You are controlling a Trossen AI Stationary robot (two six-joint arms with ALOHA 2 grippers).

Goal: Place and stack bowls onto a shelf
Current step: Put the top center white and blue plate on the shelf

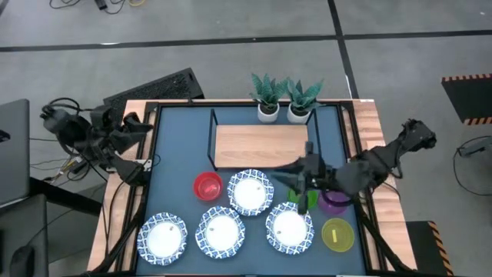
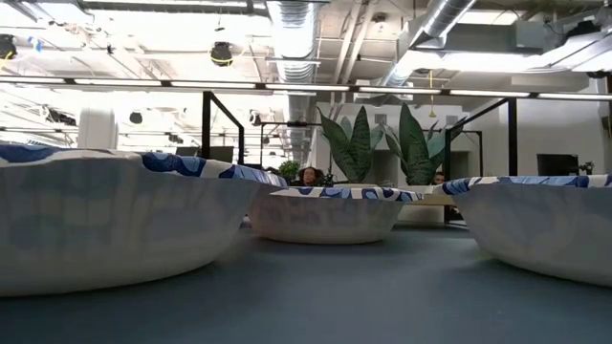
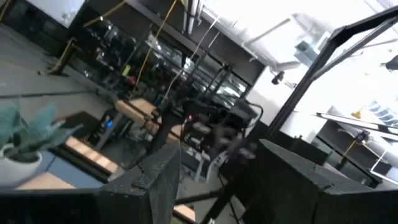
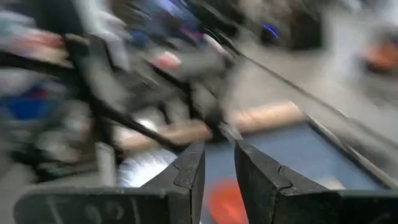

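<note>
Right gripper (image 1: 301,183) over the bowls, shelf (image 1: 260,145) bare.
Fingers narrowly apart, empty; the green bowl (image 1: 298,195) sits at its 6 o'clock. Risk: it clips the patterned bowl (image 1: 250,191) while swinging.

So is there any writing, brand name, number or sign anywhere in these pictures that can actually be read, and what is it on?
Only what looks like "166", on the base of a right gripper finger.
The white bowls carry only a blue pattern on their rims, no letters.
The shelf, the plant pots and the table show no labels.
The striped hazard marking on the floor has stripes, no words.
Anything in the room behind is too blurred or small to read.
</note>
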